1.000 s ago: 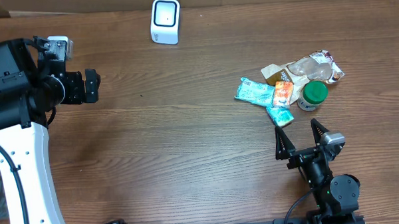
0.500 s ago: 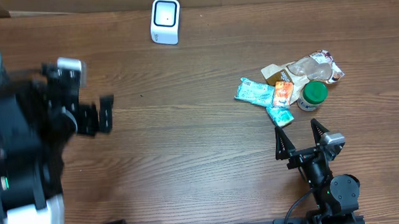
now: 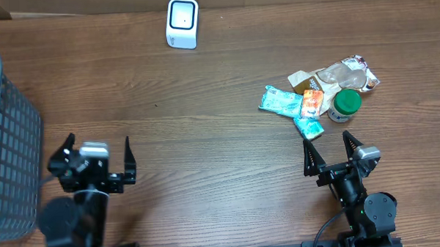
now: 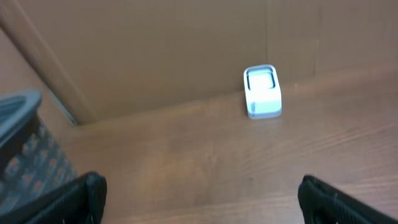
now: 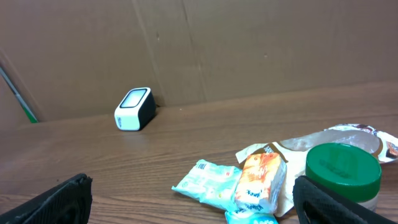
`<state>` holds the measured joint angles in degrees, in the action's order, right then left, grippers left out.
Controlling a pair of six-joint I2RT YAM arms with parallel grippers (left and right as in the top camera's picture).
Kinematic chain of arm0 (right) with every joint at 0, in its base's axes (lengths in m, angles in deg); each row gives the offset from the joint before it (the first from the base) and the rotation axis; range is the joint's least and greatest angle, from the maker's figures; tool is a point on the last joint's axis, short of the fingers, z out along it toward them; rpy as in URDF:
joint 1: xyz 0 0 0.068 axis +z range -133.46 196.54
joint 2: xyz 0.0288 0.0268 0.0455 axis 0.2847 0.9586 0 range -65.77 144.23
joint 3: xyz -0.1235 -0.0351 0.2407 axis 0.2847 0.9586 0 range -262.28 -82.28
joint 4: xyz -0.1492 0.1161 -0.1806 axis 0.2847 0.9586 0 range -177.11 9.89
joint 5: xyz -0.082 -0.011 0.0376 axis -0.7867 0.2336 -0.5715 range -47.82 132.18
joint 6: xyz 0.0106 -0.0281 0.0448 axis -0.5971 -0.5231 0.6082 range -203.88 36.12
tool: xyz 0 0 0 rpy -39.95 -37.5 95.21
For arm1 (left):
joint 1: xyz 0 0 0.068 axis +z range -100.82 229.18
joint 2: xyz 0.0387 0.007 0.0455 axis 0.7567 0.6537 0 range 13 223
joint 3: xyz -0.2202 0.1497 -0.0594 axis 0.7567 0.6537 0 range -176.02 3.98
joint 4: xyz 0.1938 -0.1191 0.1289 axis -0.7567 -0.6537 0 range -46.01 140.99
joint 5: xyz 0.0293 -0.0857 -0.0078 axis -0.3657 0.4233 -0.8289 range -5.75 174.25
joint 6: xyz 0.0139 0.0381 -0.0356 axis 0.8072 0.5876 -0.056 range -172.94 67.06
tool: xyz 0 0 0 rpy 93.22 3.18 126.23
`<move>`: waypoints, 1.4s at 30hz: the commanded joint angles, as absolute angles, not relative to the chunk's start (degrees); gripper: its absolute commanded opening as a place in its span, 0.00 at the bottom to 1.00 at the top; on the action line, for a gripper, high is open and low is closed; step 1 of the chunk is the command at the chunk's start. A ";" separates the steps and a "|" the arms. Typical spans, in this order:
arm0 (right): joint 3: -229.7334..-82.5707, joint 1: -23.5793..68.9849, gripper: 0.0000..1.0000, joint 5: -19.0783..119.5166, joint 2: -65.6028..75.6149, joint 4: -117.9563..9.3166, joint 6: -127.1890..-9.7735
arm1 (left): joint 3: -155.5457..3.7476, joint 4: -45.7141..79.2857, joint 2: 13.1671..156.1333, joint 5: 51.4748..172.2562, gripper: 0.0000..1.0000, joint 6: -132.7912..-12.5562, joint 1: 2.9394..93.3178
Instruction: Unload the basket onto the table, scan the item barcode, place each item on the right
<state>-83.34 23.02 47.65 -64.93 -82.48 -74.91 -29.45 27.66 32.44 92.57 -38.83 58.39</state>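
Items: colourful plastic snack packets (image 3: 291, 100) and green-lidded jar (image 3: 345, 104), heaped on brown wooden table (image 3: 205, 131).
Left pincer (image 3: 96, 151): fully spread, empty.
Right pincer (image 3: 326, 142): fully spread, empty.

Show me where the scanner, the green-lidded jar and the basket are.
scanner (image 3: 182, 22), overhead view, middle of its top face.
jar (image 3: 346, 103), overhead view, on its green lid.
basket (image 3: 12, 153), overhead view, on its mesh wall.

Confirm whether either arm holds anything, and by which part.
Nothing is held. Left jaws and right jaws both stand open and empty; the items lie untouched on the table.
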 commanded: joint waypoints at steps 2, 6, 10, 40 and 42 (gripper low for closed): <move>-82.75 23.28 1.00 46.95 -65.60 -82.70 -75.15 | -13.41 41.28 23.02 92.35 1.00 -38.30 56.34; -82.75 23.28 1.00 46.95 -65.60 -82.70 -75.15 | -5.41 45.12 17.32 89.94 1.00 -38.33 56.12; -82.75 23.28 1.00 46.95 -65.60 -82.70 -75.15 | -0.62 45.06 13.69 89.62 1.00 -38.30 56.12; -82.75 23.28 1.00 46.95 -65.60 -82.70 -75.15 | 3.68 46.83 13.25 88.28 1.00 -36.23 56.38; -82.75 23.28 1.00 46.95 -65.60 -82.70 -75.15 | 3.68 46.83 13.25 88.28 1.00 -36.23 56.38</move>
